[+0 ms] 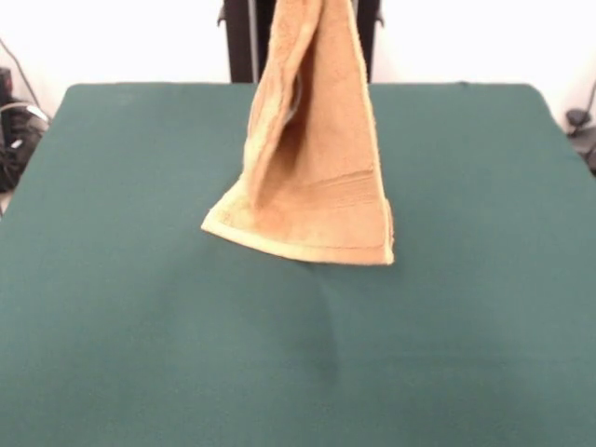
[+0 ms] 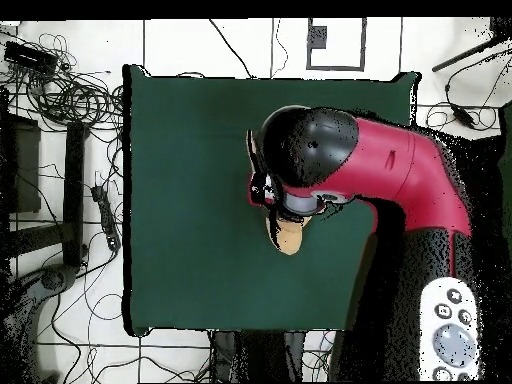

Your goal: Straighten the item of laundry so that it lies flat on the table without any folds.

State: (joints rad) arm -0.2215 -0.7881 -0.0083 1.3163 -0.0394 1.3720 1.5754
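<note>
The orange-tan terry-cloth hand towel (image 1: 317, 158) was hung lengthwise, straight below the hidden gripper, its hem just above the dark green cloth table (image 1: 140, 326); the gripper was holding it.

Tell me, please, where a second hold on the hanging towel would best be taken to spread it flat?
Probably the free bottom corner at the picture's left in the front view. The towel hangs from above, folded lengthwise, its bottom hem just above the table. That corner juts out clear of the fold, so coming in from that side and pulling outward should open it. The gripper itself is hidden.
</note>
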